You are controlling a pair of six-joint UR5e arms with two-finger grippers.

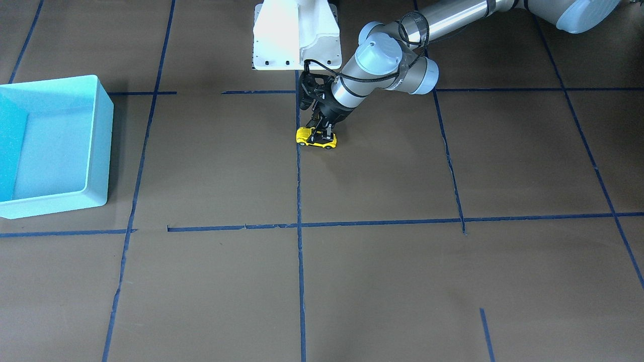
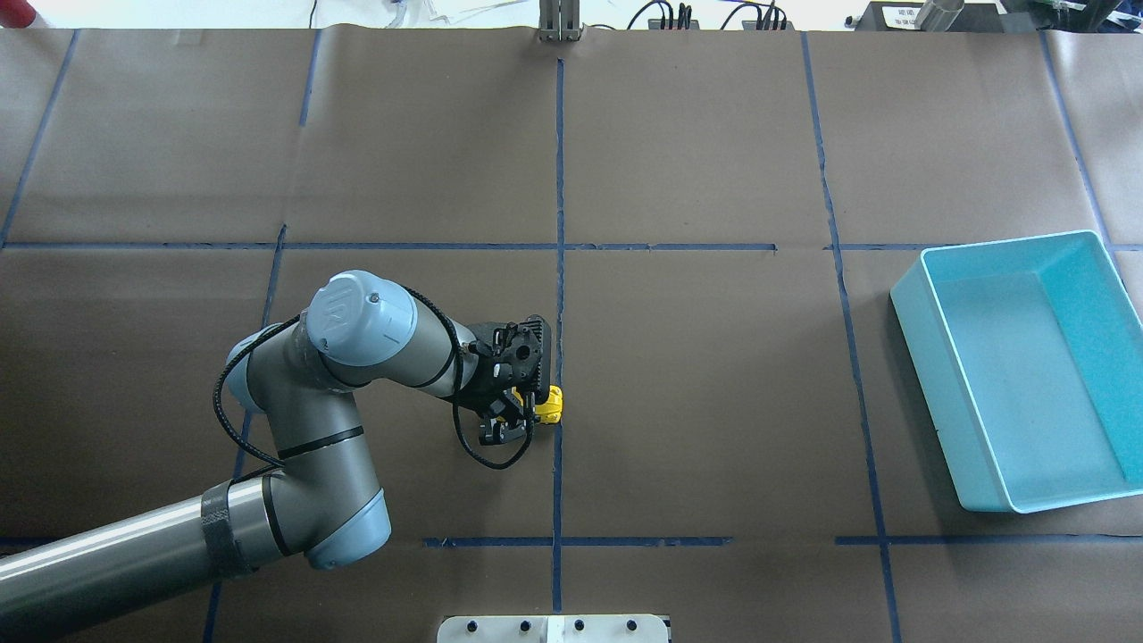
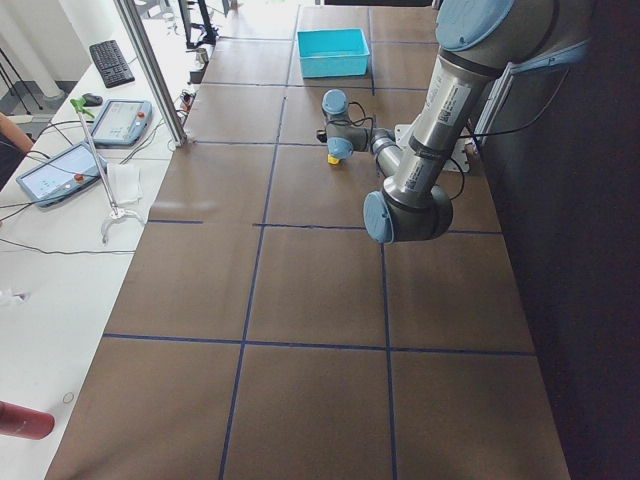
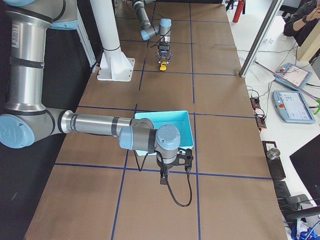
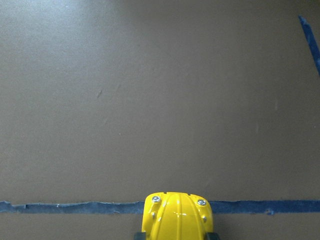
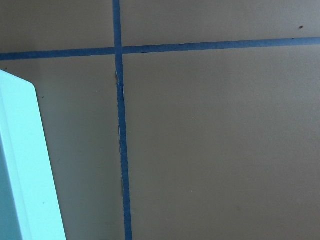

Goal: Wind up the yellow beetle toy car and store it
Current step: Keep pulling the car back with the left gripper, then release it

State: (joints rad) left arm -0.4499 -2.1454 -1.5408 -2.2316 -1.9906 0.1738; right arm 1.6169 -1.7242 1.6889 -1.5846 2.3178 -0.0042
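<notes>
Mostly hidden from overhead: car (image 2: 551, 404), only its yellow nose poking out beneath the left gripper (image 1: 322, 133). Cropped at the bottom edge of the left wrist view too, with the fingertips just showing there. Clearer from the front: standing on its wheels on a blue tape line near the table's middle, close to the white base (image 1: 297, 35), left gripper's fingers clamped on its sides. Well apart from the bin (image 1: 102, 151). Right gripper (image 4: 164, 179) seen only from the side, hanging just beside the bin; cannot tell whether open or closed. Underneath, brown paper (image 1: 382, 281) taped into a blue grid. Beyond the table's edge, a white bench (image 3: 60, 260) with tablets (image 3: 120, 120), a keyboard (image 3: 111, 62) and cables.
</notes>
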